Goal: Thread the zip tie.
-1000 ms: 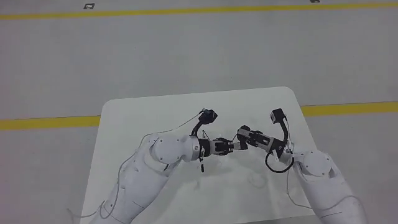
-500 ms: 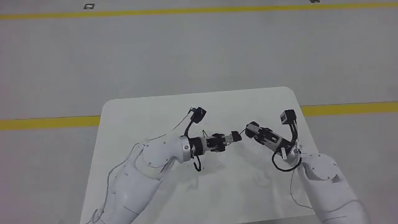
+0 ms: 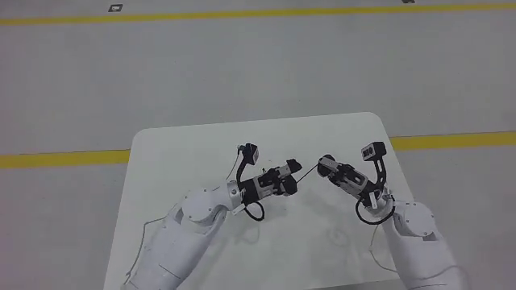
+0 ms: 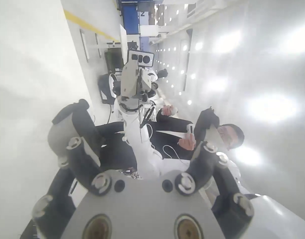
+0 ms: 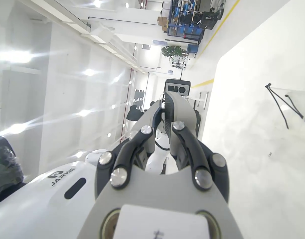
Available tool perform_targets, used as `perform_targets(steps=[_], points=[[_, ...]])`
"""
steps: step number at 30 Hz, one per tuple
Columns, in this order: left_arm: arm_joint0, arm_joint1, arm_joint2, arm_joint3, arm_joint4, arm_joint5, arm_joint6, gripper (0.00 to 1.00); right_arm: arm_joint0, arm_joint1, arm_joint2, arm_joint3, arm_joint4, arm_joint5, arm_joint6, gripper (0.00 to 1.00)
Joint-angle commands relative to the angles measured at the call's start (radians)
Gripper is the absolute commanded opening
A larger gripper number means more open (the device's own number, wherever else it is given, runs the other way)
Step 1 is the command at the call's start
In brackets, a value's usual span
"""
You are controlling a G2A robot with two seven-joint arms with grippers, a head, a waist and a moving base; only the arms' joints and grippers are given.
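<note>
Both grippers hover above the white table (image 3: 177, 177), facing each other a short gap apart. My right gripper (image 3: 322, 165) is shut, its fingers pressed together in the right wrist view (image 5: 166, 100). A thin black zip tie (image 3: 307, 171) runs from it toward my left gripper (image 3: 292, 167). In the left wrist view the left gripper (image 4: 145, 106) stands wide open, one finger on each side, and the zip tie (image 4: 147, 115) hangs as a dark strand under the right gripper farther off.
Spare black zip ties (image 5: 282, 108) lie on the table beside a clear plastic bag (image 5: 298, 100), near the right arm. That bag shows faintly in the top view (image 3: 332, 232). The table's rounded far edge (image 3: 258, 122) lies beyond both grippers.
The two grippers, touching a second ago, have drawn apart. The left one moved mainly left and the right one mainly right, and the left wrist has turned.
</note>
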Motion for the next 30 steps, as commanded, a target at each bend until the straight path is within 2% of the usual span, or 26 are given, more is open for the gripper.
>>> perform_targets(steps=[1, 5, 10, 14, 23, 30], points=[[0.000, 0.000, 0.000, 0.000, -0.001, 0.001, 0.000, 1.00, 0.000, 0.000, 0.000, 0.000, 0.001, 0.000, 0.000, 0.00], [0.002, 0.000, 0.000, 0.001, -0.002, 0.002, 0.006, 1.00, 0.000, 0.000, 0.000, 0.000, 0.001, 0.000, 0.000, 0.00], [0.000, -0.002, 0.023, 0.006, 0.023, 0.009, 0.101, 1.00, -0.019, -0.003, -0.008, -0.046, -0.108, 0.000, -0.086, 0.00], [-0.002, -0.006, 0.039, 0.008, 0.005, 0.013, 0.160, 1.00, -0.041, -0.012, -0.022, -0.069, -0.151, 0.000, -0.122, 0.00], [-0.007, -0.005, 0.042, 0.008, 0.016, 0.005, 0.160, 1.00, -0.042, -0.015, -0.022, -0.069, -0.158, 0.000, -0.142, 0.00], [-0.003, -0.003, 0.059, -0.007, 0.030, 0.007, 0.207, 1.00, -0.040, -0.019, -0.047, -0.063, -0.138, 0.000, -0.207, 0.00]])
